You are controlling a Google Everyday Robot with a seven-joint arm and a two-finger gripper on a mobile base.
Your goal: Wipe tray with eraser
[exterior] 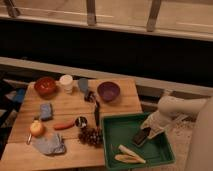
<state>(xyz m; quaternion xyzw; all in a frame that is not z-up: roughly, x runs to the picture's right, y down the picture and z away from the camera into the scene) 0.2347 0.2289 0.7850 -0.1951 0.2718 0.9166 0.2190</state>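
Observation:
The green tray [116,134] lies at the front right corner of the wooden table. The eraser [139,137], a small dark block, rests tilted on the tray floor right of its middle. My gripper [148,130] reaches in from the right on the white arm [176,109] and is shut on the eraser's upper right end, pressing it onto the tray. Two pale yellow strips [131,153] lie in the tray near its front rim, just in front of the eraser.
On the table to the left are a purple bowl [108,91], an orange-red bowl [45,86], a white cup [66,81], a blue sponge block [46,111], a grape bunch [90,136] beside the tray's left rim, and a dark utensil [97,114].

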